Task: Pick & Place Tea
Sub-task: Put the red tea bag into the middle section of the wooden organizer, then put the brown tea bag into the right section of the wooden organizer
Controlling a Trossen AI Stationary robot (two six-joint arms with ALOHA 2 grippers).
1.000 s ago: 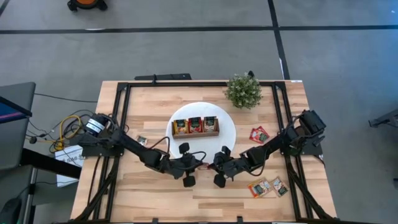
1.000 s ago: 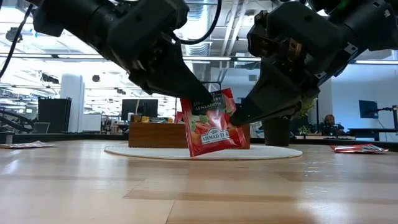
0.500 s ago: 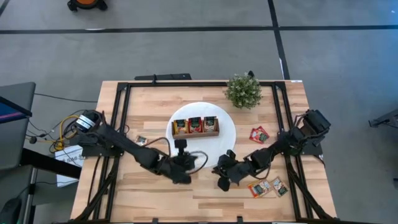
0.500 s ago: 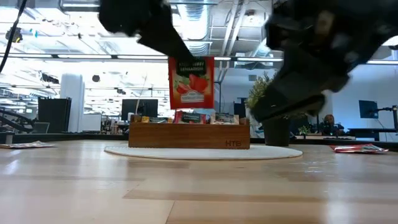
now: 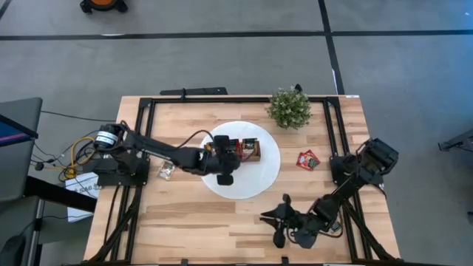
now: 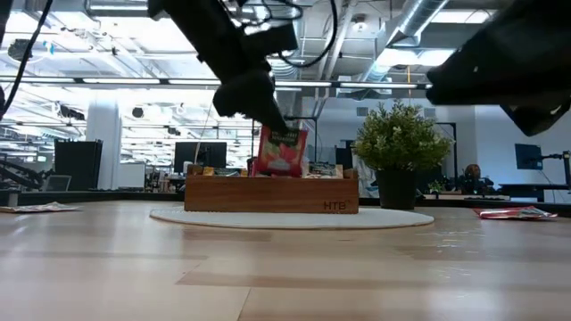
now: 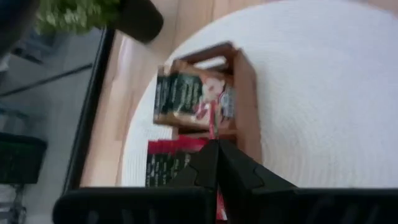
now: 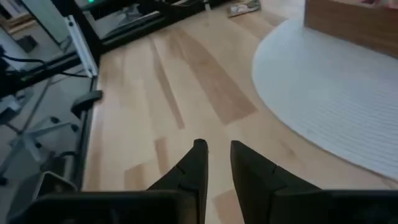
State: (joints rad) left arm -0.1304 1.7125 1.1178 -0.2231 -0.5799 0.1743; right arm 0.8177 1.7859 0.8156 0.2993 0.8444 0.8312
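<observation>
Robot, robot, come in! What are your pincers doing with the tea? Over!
Left pincer shut on red tea sachet, over the wooden box. Right pincer slightly open, empty, near table's front edge. Nothing in the way.

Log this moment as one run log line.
left gripper: shut on red tea sachet over wooden box | right gripper: open, empty, near table's front edge

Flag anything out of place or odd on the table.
Loose tea sachets lie outside the wooden box: two red ones right of the white disc, another left of it. The left hand holds a red sachet above the box, not yet in.
</observation>
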